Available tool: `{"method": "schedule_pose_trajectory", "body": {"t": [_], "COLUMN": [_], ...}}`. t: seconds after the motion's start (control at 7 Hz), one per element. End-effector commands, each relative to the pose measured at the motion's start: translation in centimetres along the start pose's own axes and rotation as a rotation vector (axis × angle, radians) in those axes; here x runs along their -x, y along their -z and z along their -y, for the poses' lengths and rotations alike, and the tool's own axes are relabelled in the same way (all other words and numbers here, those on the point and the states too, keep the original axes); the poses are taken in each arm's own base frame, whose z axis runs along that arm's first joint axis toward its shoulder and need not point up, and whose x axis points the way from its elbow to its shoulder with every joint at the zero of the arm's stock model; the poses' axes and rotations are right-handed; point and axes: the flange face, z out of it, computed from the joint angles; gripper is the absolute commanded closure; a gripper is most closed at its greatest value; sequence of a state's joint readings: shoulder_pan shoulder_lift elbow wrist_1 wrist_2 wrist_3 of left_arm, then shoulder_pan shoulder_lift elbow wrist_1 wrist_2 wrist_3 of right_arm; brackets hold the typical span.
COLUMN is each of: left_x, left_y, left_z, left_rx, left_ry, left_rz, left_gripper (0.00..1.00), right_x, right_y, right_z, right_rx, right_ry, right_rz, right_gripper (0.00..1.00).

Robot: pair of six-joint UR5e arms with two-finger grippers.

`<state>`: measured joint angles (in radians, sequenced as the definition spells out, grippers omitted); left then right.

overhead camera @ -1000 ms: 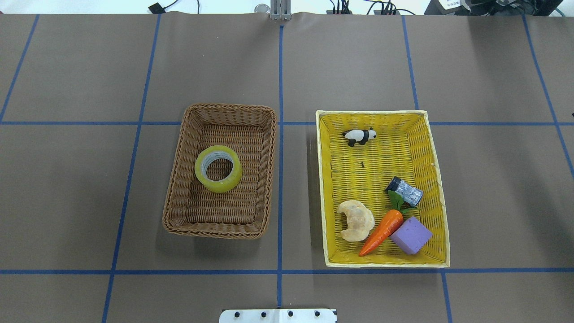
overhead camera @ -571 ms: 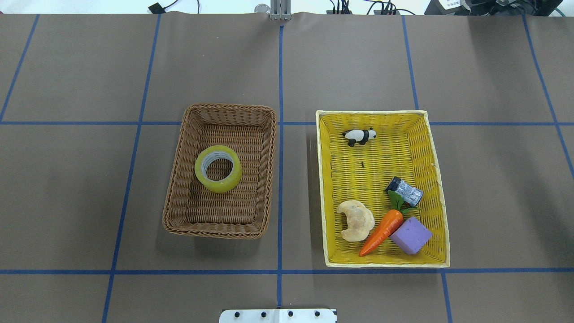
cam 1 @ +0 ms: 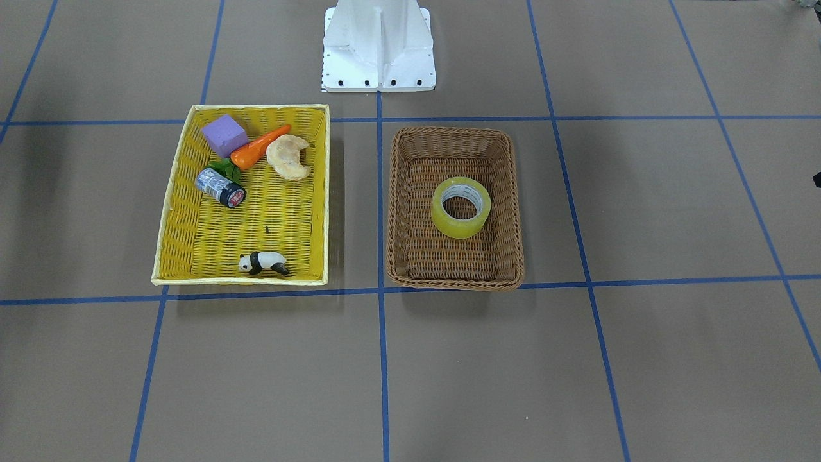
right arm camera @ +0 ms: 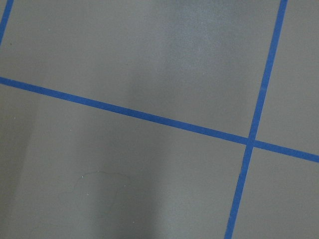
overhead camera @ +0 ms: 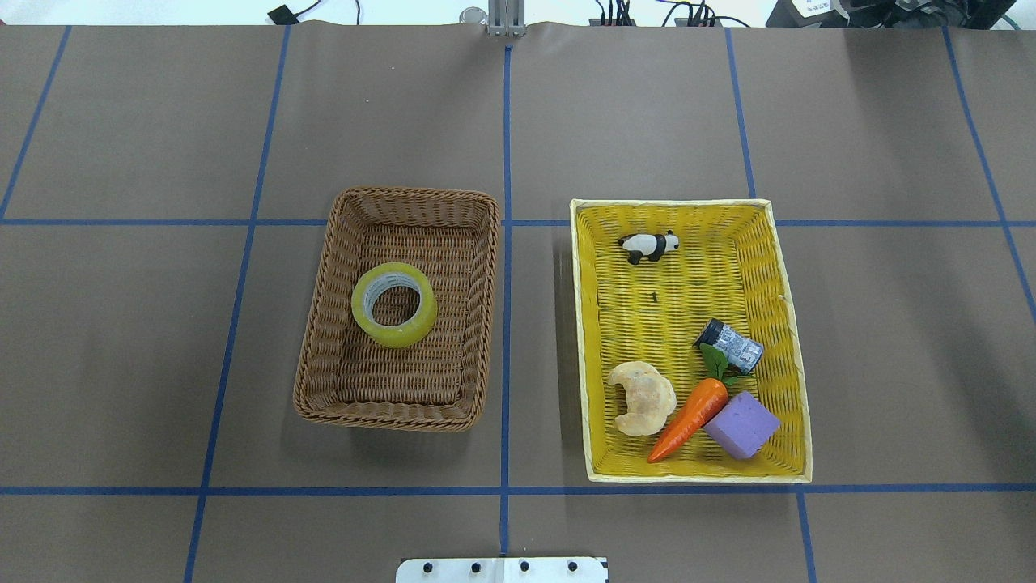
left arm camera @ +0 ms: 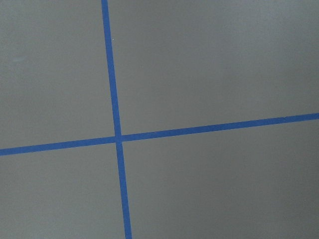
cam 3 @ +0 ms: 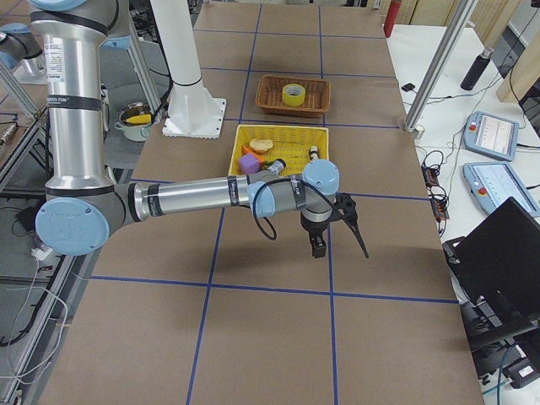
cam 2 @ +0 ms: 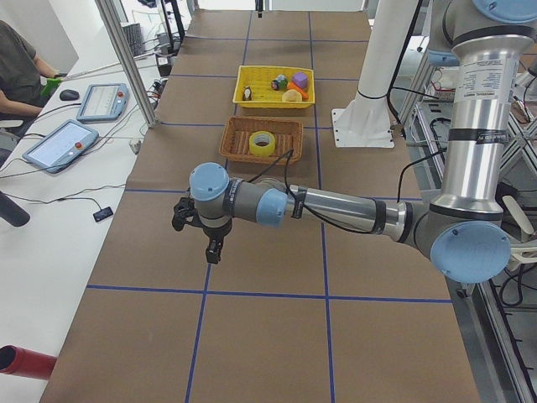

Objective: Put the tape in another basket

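The left end effector [cam 2: 204, 238] and right end effector [cam 3: 340, 242]: open or closed cannot be told; tape [overhead camera: 394, 322] lies in basket [overhead camera: 413, 193].

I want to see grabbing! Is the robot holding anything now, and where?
Nothing is held. The tape lies in the brown wicker basket; the left pincer and the right pincer hang far from it with nothing in them.

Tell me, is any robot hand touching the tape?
Apart. In the overhead view the tape lies alone in the basket, no gripper near. The exterior left view shows the left gripper hanging over the table, short of the basket.
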<state>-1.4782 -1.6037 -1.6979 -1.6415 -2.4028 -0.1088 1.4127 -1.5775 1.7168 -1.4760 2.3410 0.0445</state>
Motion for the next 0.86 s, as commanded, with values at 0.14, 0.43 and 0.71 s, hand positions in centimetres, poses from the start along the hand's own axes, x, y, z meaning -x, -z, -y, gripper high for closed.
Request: {"method": "schedule_pose_trajectory", "body": {"t": [0.14,0.43,0.71], "left_x": [-0.2,-0.7,-1.2], "left_y": [0.0,0.4,0.9], "left_z": [-0.6,-0.7,-0.7], "left_rx": [0.003,-0.007,-0.017], "left_ry": [0.004,-0.015,-0.028], "left_rz": [-0.007,-0.011,-0.01], "left_gripper": [0.02,0.02,0.02], "right_x": [-0.2,-0.6,-0.6], "right_y": [-0.1,-0.4,-0.4], "right_z": [-0.4,-1.0,-1.1], "right_rx": [0.001,0.006,0.006], "right_ry": [-0.003,-0.008,-0.008], "right_rz": [0.002,-0.002,-0.001], "right_gripper": [0.0,0.0,0.0]}}
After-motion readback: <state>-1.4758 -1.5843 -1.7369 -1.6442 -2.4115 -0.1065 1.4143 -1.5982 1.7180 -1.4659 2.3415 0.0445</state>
